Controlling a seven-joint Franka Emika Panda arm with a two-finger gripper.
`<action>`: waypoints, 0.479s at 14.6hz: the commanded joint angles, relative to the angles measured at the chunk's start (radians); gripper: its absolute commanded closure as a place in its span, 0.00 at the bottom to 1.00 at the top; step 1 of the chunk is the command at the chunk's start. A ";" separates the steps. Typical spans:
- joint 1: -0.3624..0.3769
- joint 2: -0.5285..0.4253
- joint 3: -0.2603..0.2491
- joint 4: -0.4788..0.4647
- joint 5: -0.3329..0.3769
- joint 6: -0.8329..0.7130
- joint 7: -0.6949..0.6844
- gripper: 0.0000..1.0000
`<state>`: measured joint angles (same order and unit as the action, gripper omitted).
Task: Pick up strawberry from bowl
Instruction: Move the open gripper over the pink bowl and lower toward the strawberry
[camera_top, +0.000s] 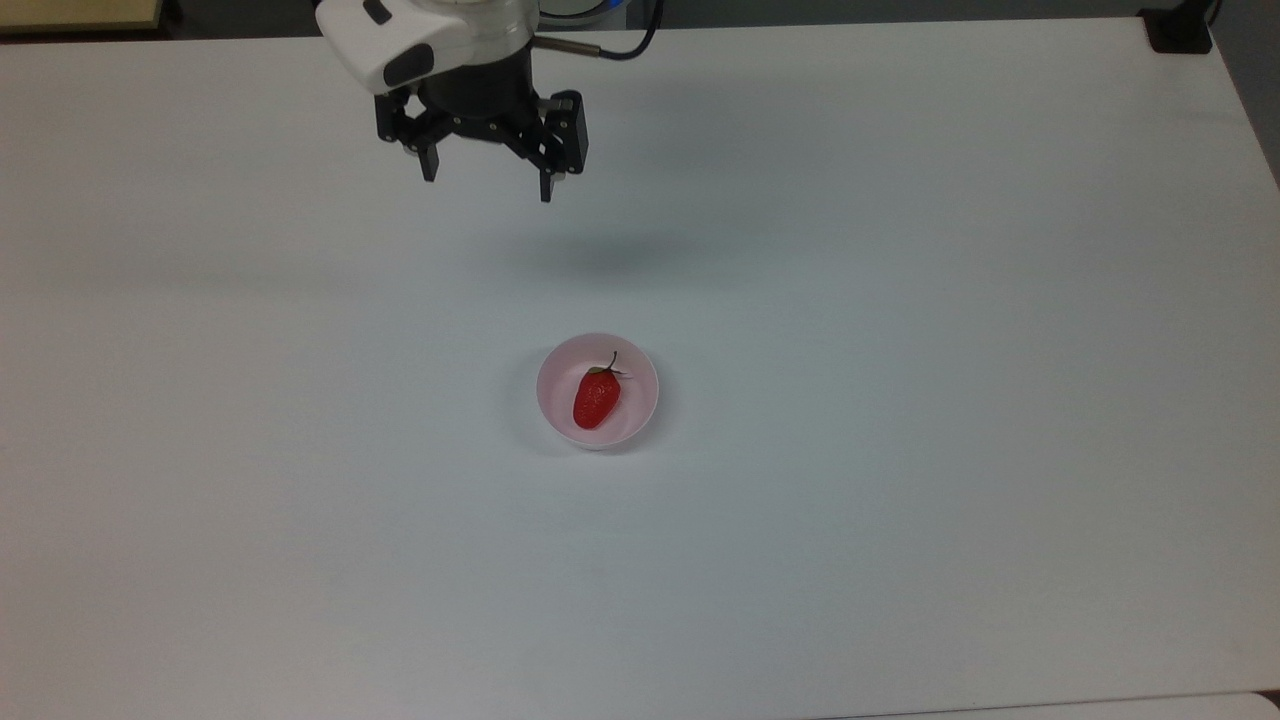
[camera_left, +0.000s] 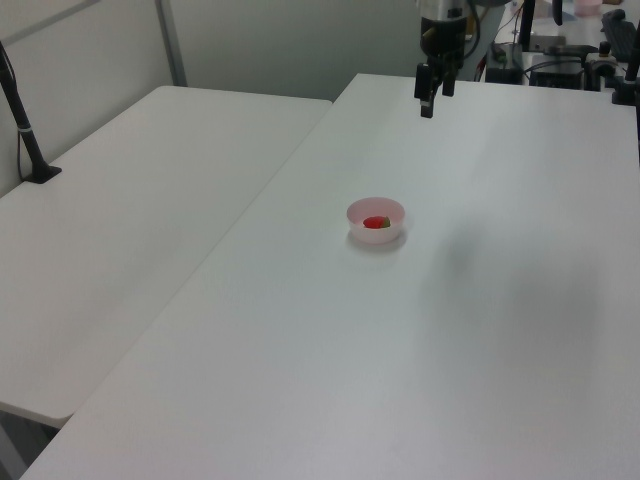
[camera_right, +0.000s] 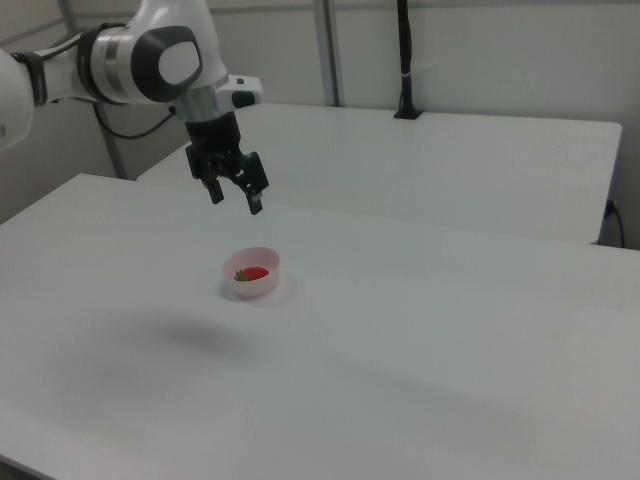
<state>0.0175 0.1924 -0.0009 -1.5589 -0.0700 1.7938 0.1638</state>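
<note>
Fingers of the gripper are standing wide apart, pointing down, holding nothing. Gripper is hanging in the air above the white table, well apart from the bowl; in the top view it is sitting above and to the top view's left of the bowl. In the right view the gripper is hovering higher than the bowl, offset toward the right view's left. Arm is reaching in from the right view's left.

Strawberry is lying inside the pale pink bowl, stem end pointing to the top view's upper right, red body resting on the bowl floor. Bowl is sitting upright near the table's middle. In the left view the strawberry is showing as a red spot inside the bowl, with the gripper further back.
</note>
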 joint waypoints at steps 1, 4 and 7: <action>0.012 0.071 -0.002 0.034 0.022 0.076 0.019 0.00; 0.013 0.152 0.009 0.091 0.016 0.107 0.123 0.00; 0.047 0.208 0.009 0.100 0.016 0.168 0.183 0.00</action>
<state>0.0265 0.3341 0.0082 -1.4989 -0.0679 1.9116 0.2728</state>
